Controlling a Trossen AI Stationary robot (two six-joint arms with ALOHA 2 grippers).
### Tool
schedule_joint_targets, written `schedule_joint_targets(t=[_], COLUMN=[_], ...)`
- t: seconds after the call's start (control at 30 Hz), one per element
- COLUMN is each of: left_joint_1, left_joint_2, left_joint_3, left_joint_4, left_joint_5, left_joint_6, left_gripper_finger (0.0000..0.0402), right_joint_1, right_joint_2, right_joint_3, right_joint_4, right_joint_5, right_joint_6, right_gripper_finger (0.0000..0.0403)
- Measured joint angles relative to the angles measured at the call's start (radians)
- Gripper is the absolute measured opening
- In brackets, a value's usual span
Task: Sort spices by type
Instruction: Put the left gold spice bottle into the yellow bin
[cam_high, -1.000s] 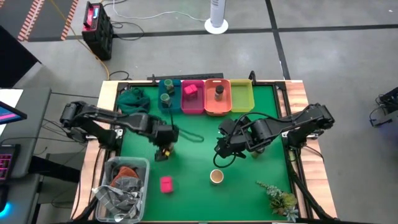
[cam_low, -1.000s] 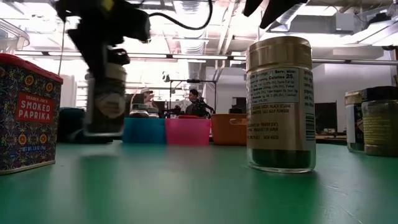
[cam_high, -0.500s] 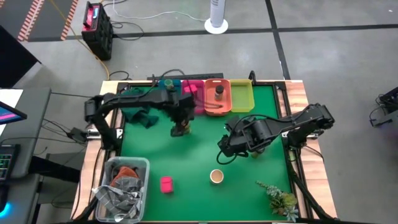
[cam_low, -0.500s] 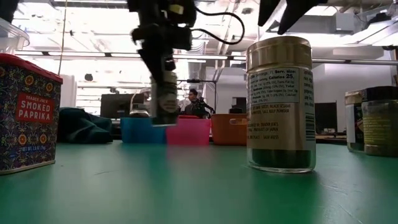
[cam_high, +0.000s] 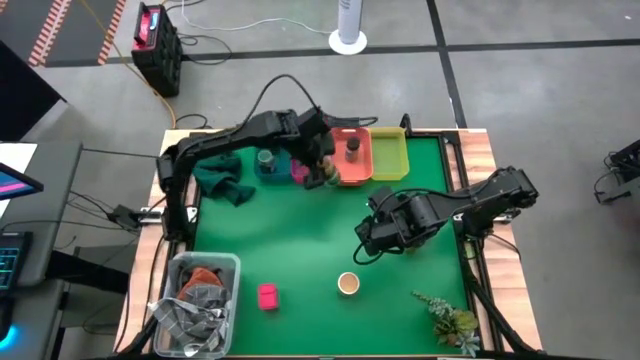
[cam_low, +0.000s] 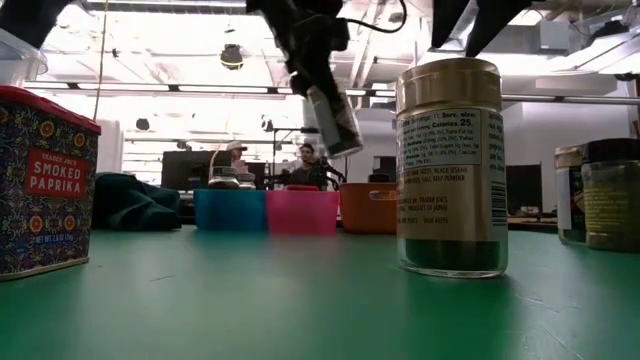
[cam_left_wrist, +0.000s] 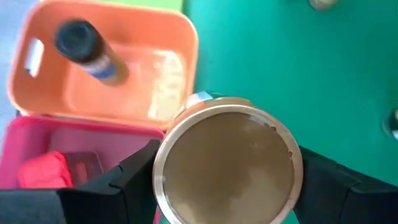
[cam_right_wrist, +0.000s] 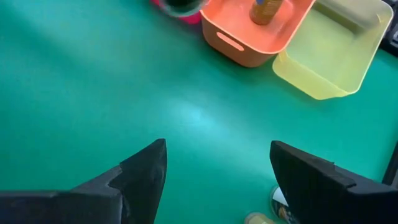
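My left gripper (cam_high: 320, 172) is shut on a round jar with a tan lid (cam_left_wrist: 228, 168) and hangs above the seam between the pink bin (cam_high: 300, 168) and the orange bin (cam_high: 352, 160). In the low view the jar (cam_low: 332, 115) is in the air, tilted. My right gripper (cam_high: 368, 238) is open above bare green table, right of centre (cam_right_wrist: 217, 180). A second tan-lidded jar (cam_high: 348, 284) and a pink box (cam_high: 267, 296) stand on the table near the front. The orange bin holds a dark-lidded jar (cam_left_wrist: 87, 46), the pink bin a pink box (cam_left_wrist: 46, 171), the blue bin a jar (cam_high: 266, 158). My left gripper pinches the tan-lidded jar between its two fingers (cam_left_wrist: 134, 186), one on each side of the jar just under the lid's rim (cam_left_wrist: 160, 180). The fingers come from above, pointing down. The jar is lifted clear and hangs tilted below them.
The yellow bin (cam_high: 389, 155) stands at the right end of the bin row on the far edge. A green cloth (cam_high: 218, 172) lies far left, a clear tub of rags (cam_high: 195, 300) near left, a plant sprig (cam_high: 450, 320) near right. More jars (cam_low: 600, 195) stand by the right arm.
My left gripper has carried the tan-lidded jar up from the table's left middle toward the far edge and rightward, ending above the pink and orange bins. The jar, upright a second ago, is now tilted. My right arm has barely moved.
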Motion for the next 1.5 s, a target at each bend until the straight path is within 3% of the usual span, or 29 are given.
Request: schedule_joint_targets(t=[0.33,0.6,0.83,1.0,1.27,1.5], left_joint_1=[0.034,0.042,0.047,0.047,0.05,0.05], left_joint_2=[0.132,0.27,0.318,0.339,0.338,0.338], left_joint_3=[0.233,0.44,0.438,0.438,0.437,0.437], left_joint_4=[-0.02,0.004,0.145,0.133,0.067,0.142], left_joint_5=[0.008,0.002,-0.036,-0.114,-0.079,0.02], left_joint_6=[-0.03,-0.043,-0.088,-0.077,-0.076,-0.142], left_gripper_finger=[0.0274,0.0275,0.0275,0.0275,0.0275,0.0275], right_joint_1=[0.137,0.228,0.273,0.272,0.271,0.305], right_joint_2=[-0.013,-0.092,-0.097,-0.097,-0.098,-0.139], right_joint_3=[-0.009,-0.183,-0.243,-0.257,-0.256,-0.256], right_joint_4=[-0.099,0.024,0.057,0.06,0.03,-0.026], right_joint_5=[0.032,0.046,0.046,0.046,0.043,0.019], right_joint_6=[0.154,0.287,0.449,0.485,0.486,0.524], right_gripper_finger=[0.031,0.031,0.031,0.031,0.031,0.031])
